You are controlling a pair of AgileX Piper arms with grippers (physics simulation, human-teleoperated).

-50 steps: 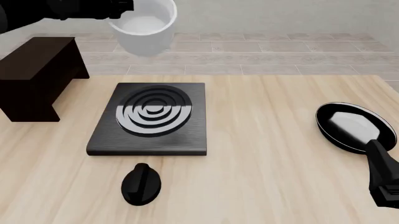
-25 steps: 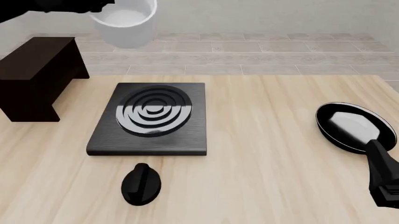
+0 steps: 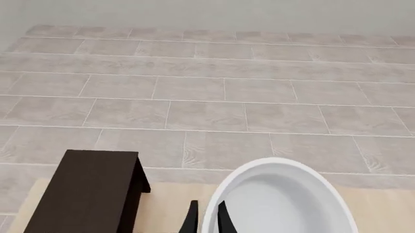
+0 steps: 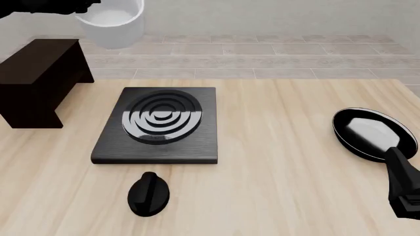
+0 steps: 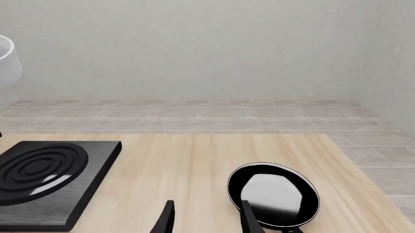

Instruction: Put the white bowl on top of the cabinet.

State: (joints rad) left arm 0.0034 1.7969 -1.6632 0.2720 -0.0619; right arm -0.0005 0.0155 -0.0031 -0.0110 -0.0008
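Observation:
My left gripper (image 3: 206,219) is shut on the rim of the white bowl (image 3: 279,204), one finger inside and one outside. In the front view the bowl (image 4: 111,27) hangs upright high in the air at the far left, just right of and above the dark brown cabinet (image 4: 39,73). The left wrist view shows the cabinet's flat top (image 3: 91,194) beside the bowl and lower. The bowl's edge also shows in the right wrist view (image 5: 7,60). My right gripper (image 5: 206,221) is open and empty, low at the table's right, near the pan.
A black stove plate (image 4: 157,123) with concentric rings lies mid-left on the wooden table, with a black knob (image 4: 148,193) in front of it. A shallow black frying pan (image 4: 371,132) lies at the right, just ahead of my right arm (image 4: 404,184).
My left gripper has carried the bowl leftward, from above the stove's far edge toward the cabinet. The right arm has not moved.

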